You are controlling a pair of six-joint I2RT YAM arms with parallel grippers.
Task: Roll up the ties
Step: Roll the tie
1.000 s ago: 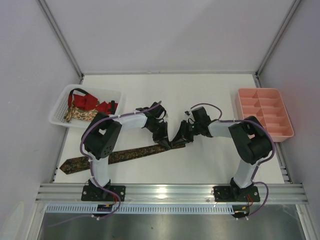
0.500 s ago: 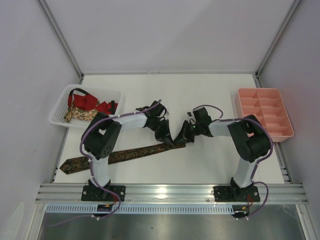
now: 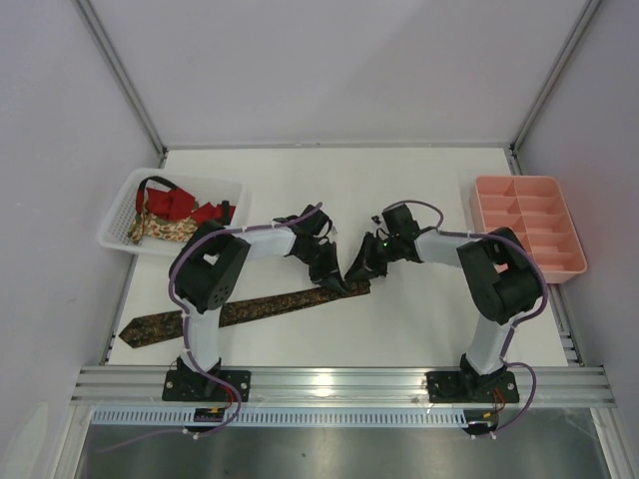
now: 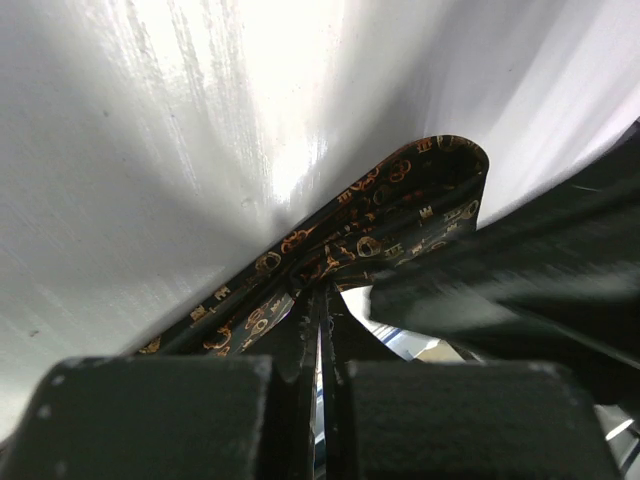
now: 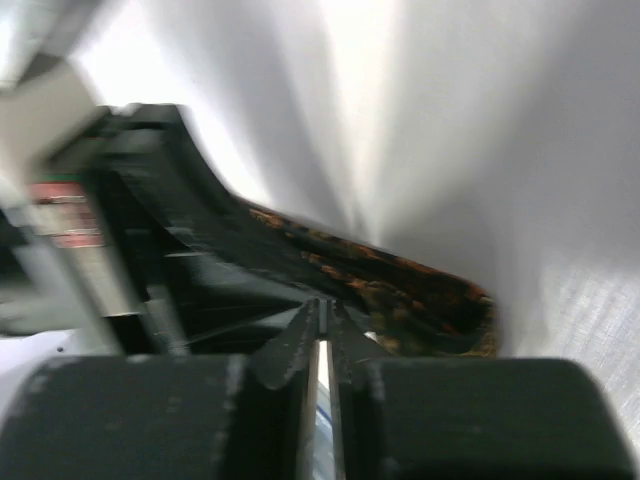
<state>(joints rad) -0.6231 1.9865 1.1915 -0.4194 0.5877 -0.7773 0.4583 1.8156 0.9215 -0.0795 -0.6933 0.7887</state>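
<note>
A dark brown tie (image 3: 240, 311) with a reddish-gold pattern lies slantwise across the near part of the table, its pointed end at the near left. Its right end is folded back into a loop (image 4: 440, 175). My left gripper (image 3: 337, 279) is shut on that folded part, and the fabric runs right into its tips (image 4: 322, 298). My right gripper (image 3: 355, 272) faces it from the right, tip to tip. It is shut too, holding nothing. The looped tie (image 5: 430, 295) lies just beyond the right gripper's jaws. A red tie (image 3: 185, 203) and a floral tie (image 3: 160, 230) sit in a basket.
A white mesh basket (image 3: 120, 195) stands at the far left of the table. A pink compartment tray (image 3: 529, 225) sits at the right edge. Grey walls close the table in on three sides.
The right gripper has closed and shifted slightly away from the near edge. The folded end of tie between them has barely changed. The long part of the tie has not moved.
</note>
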